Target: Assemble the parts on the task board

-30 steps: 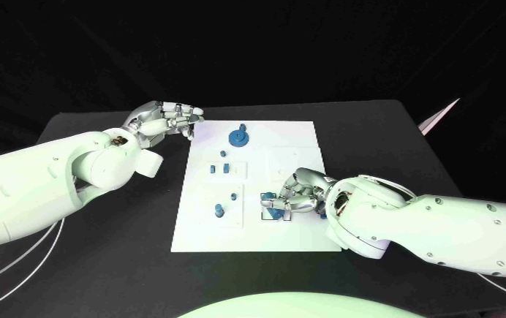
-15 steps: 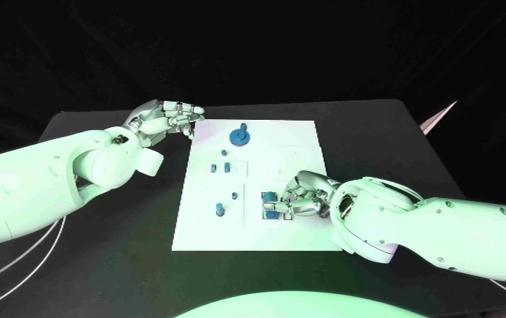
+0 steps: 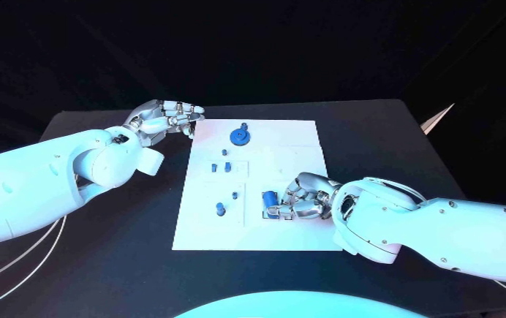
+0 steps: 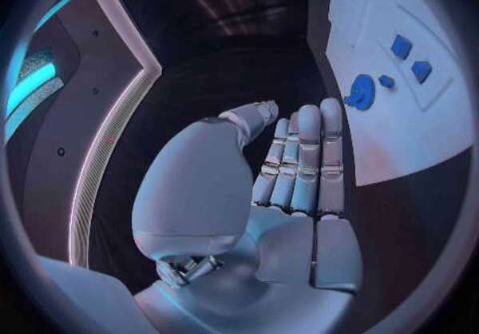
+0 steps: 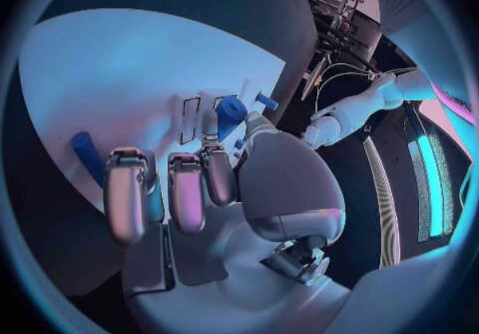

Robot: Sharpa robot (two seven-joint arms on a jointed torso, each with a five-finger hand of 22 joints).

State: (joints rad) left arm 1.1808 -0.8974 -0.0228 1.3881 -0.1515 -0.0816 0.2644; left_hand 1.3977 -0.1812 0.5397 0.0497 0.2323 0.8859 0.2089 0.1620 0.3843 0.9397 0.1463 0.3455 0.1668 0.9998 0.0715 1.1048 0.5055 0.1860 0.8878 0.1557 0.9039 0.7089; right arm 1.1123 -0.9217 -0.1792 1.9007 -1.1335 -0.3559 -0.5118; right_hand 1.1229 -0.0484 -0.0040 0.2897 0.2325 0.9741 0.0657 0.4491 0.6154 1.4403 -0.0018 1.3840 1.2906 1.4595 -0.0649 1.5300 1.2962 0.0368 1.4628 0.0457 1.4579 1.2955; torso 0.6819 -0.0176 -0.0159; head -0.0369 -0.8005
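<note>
Part beside right hand, touching

Board: white rectangular plate, flat mid-table, long side running away from robot. Disc: blue round part with small knob at far rim, near far edge. Two small pegs: blue, side by side, in left-middle recess. Single peg: blue, upright, lower left area. Cylinder: blue, near right-centre slots, touching right hand's fingertips; whether gripped, unclear.
</note>
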